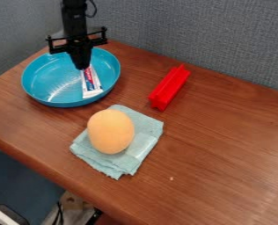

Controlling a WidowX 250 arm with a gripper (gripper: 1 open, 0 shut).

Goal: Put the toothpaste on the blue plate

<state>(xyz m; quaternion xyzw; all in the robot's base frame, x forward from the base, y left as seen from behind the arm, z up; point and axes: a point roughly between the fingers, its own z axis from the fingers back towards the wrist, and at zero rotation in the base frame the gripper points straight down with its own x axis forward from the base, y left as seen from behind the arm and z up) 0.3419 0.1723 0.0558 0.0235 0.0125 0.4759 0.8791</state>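
1. The gripper (79, 64) hangs from a black arm and points straight down into the plate (45, 88).
2. Its two fingers (76, 60) look close together, but it is too small and dark to tell if they are shut all the way.
3. There seems to be nothing between the fingers.
4. The toothpaste (90, 81) lies flat inside the plate, just to the right of the fingertips.
5. I cannot tell if the fingers touch the tube.
6. The plate sits at the back left of the brown table (223, 141), near the grey wall (201, 35).
7. A red block (170, 86) lies to the right of the plate, apart from it.
8. In front, an orange ball (111, 130) rests on a pale cloth (129, 154).
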